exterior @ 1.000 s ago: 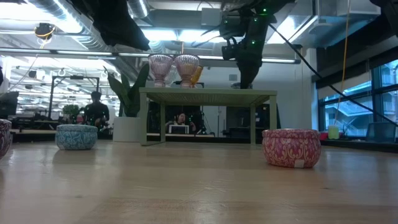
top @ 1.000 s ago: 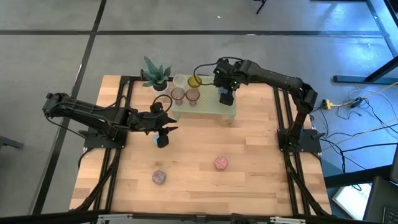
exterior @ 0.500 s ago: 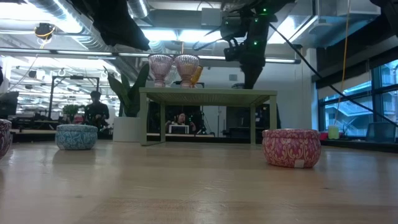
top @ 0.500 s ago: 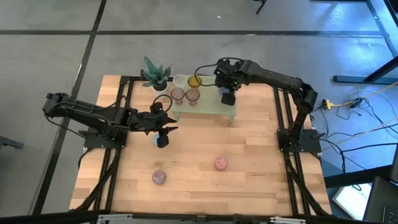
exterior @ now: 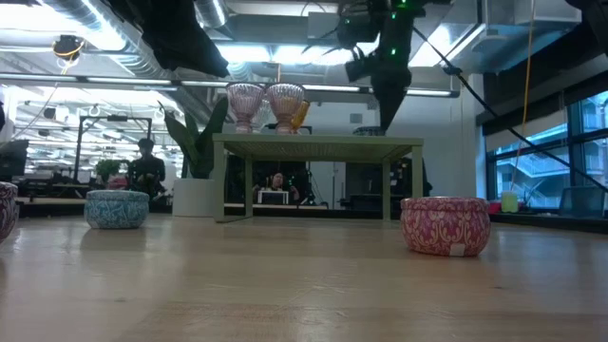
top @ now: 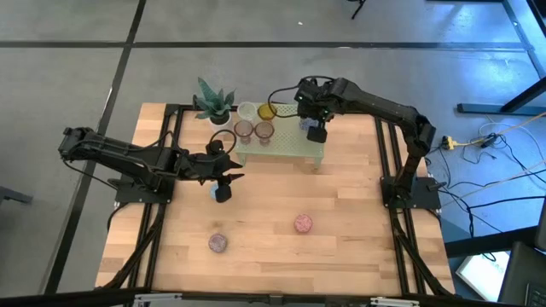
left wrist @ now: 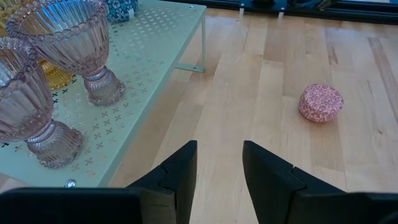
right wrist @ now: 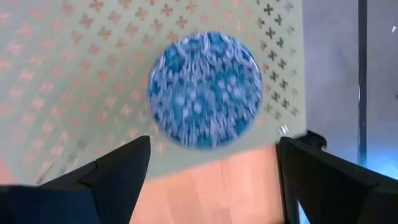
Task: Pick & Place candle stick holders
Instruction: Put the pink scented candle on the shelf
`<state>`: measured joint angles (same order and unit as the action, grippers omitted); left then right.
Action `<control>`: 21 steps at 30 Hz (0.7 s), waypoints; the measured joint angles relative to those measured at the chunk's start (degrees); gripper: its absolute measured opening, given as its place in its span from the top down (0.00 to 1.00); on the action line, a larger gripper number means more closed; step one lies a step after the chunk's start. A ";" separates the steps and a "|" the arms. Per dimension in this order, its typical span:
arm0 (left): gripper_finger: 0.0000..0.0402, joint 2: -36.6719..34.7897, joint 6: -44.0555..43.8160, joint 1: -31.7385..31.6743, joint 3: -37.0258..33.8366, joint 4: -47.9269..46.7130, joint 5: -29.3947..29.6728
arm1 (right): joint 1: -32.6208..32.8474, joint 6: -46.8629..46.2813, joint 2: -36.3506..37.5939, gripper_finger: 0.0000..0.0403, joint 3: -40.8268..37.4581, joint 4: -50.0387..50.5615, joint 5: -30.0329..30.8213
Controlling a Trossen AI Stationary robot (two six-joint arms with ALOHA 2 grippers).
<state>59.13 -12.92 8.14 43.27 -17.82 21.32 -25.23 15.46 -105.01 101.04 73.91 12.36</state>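
Hovering right gripper [right wrist: 211, 180], jaws wide apart, over round blue patterned holder [right wrist: 205, 90] on perforated stand [right wrist: 74, 74]; left gripper [left wrist: 219, 168] jaws apart, seemingly empty.

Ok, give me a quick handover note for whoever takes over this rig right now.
Right gripper: open, empty, above the blue holder that sits on the green stand.
Left gripper: open, empty, over the table beside a second blue holder.
Done: five holders on the stand: that blue one, two mauve goblets, an amber one and a clear one.
Left: three on the table: the second blue, the pink holder, the mauve holder.
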 joint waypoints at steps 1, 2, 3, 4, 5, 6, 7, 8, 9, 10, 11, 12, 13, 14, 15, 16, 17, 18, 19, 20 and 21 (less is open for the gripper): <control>0.69 0.00 -0.06 0.00 0.00 0.00 0.00 | 0.13 -0.02 0.00 0.11 1.35 1.90 0.00; 0.69 0.00 -0.06 0.02 0.00 -0.01 -0.01 | 0.39 -0.18 0.00 0.11 2.80 3.82 0.08; 0.69 0.00 -0.05 0.02 0.00 0.00 -0.02 | 0.72 -0.28 0.00 0.11 4.31 5.82 0.09; 0.69 0.00 -0.03 0.00 0.00 0.00 0.00 | 1.12 -0.28 0.02 0.11 5.80 8.01 -0.07; 0.69 0.00 -0.03 0.01 0.00 0.00 -0.02 | 1.70 -0.39 0.03 0.11 7.30 10.07 -0.62; 0.69 0.00 -0.03 0.02 0.00 0.00 -0.01 | 2.31 -1.09 0.07 0.11 8.65 11.72 -1.45; 0.69 0.00 -0.03 0.00 0.00 0.00 -0.02 | 3.01 -2.07 0.07 0.11 9.89 13.00 -2.27; 0.69 0.00 -0.01 0.02 0.00 0.00 0.00 | 3.79 -3.29 0.07 0.11 11.06 14.02 -3.09; 0.69 0.00 -0.01 0.01 0.00 0.00 -0.02 | 4.68 -4.44 0.07 0.11 12.13 14.94 -4.11; 0.69 0.00 -0.01 0.00 0.00 0.00 -0.02 | 5.67 -5.22 0.11 0.11 12.91 15.91 -5.36; 0.69 0.00 0.01 0.00 0.00 0.00 -0.02 | 6.79 -6.06 0.13 0.11 13.44 16.37 -6.66; 0.69 0.00 0.01 0.00 0.00 0.00 -0.02 | 8.07 -6.72 0.13 0.11 13.90 16.14 -8.04; 0.69 0.00 0.01 0.00 0.00 0.00 -0.01 | 9.48 -7.63 0.13 0.11 14.18 16.05 -9.46; 0.69 0.00 0.02 0.01 0.00 0.00 -0.02 | 10.87 -8.65 0.18 0.11 14.31 16.09 -11.10; 0.69 0.00 0.03 0.01 0.00 0.00 -0.01 | 12.32 -9.71 0.27 0.11 14.31 16.09 -12.91; 0.69 0.00 0.10 0.02 0.00 0.01 -0.01 | 13.95 -10.80 0.35 0.11 14.23 16.09 -14.44; 0.69 0.00 0.16 0.02 0.00 0.00 -0.01 | 15.54 -11.90 0.39 0.11 14.00 16.15 -15.54; 0.69 0.00 0.16 0.01 0.00 0.00 0.00 | 17.21 -13.04 0.39 0.11 13.80 16.14 -16.17; 0.69 0.00 0.16 0.02 0.00 0.00 -0.02 | 19.03 -14.46 0.39 0.11 13.53 16.06 -16.47; 0.69 0.00 0.14 0.00 0.00 0.00 0.00 | 20.91 -15.62 0.39 0.11 13.12 16.12 -16.48; 0.69 0.00 0.14 0.02 0.00 0.00 0.00 | 22.82 -16.71 0.39 0.11 12.64 16.10 -16.63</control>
<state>59.13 -12.77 8.16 43.27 -17.82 21.32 -2.40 -1.24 -104.62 113.68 90.01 -4.27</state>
